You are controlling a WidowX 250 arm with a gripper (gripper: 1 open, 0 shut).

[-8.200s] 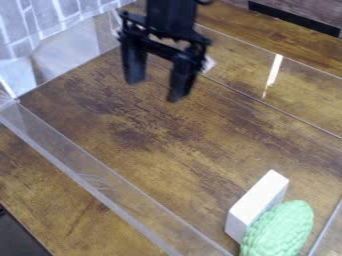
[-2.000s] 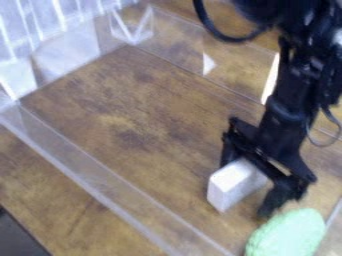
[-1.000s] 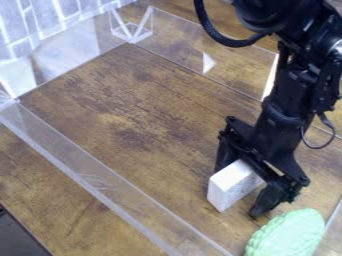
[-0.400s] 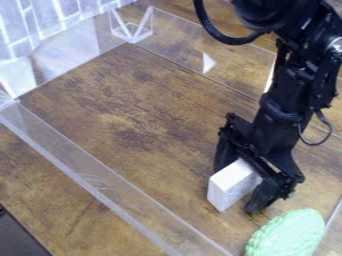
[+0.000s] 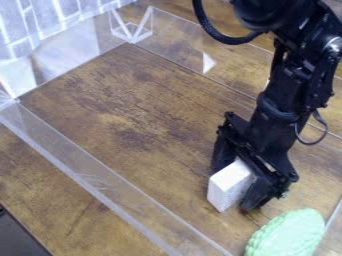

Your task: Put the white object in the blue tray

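The white object (image 5: 229, 187) is a small plain block lying on the wooden floor of a clear-walled enclosure, at the lower right. My black gripper (image 5: 247, 177) points almost straight down over it, jaws open, one finger (image 5: 222, 158) at the block's far left side and the other (image 5: 274, 194) at its right. The block's far end is hidden behind the gripper. I cannot tell whether the fingers touch the block. The blue tray is out of view.
A bumpy light-green oval lump (image 5: 289, 234) lies just right of the block, close to my right finger. Clear plastic walls (image 5: 94, 180) ring the wooden surface (image 5: 134, 115). The arm (image 5: 301, 60) rises to the upper right.
The gripper has stayed straddling the white block, only shifting slightly left, its right finger closing in toward the block. The block and green lump have not moved.
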